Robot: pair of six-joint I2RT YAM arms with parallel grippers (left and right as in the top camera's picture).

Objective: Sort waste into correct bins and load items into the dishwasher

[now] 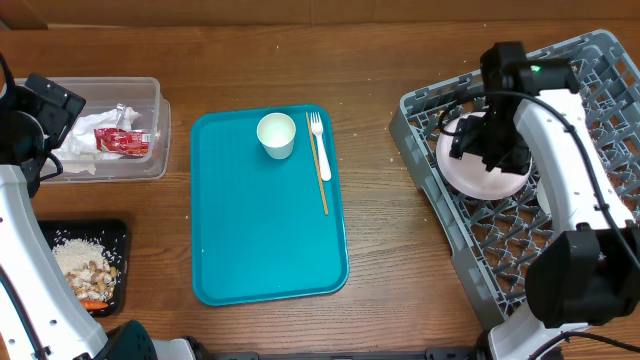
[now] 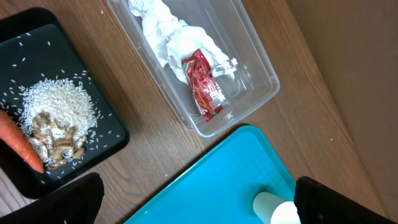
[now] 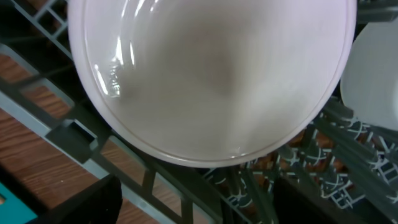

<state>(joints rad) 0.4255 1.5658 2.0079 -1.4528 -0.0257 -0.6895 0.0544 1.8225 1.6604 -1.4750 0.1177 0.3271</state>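
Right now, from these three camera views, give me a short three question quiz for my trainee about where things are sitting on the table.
1. True or false: the white cup stands upright on the teal tray, with the fork lying beside it.
2. Short answer: what orange thing lies in the black tray next to the rice?
3. Pick one: the red wrapper lies in A) the clear box, B) the teal tray, C) the black tray.
Key: 1 true. 2 the carrot piece. 3 A.
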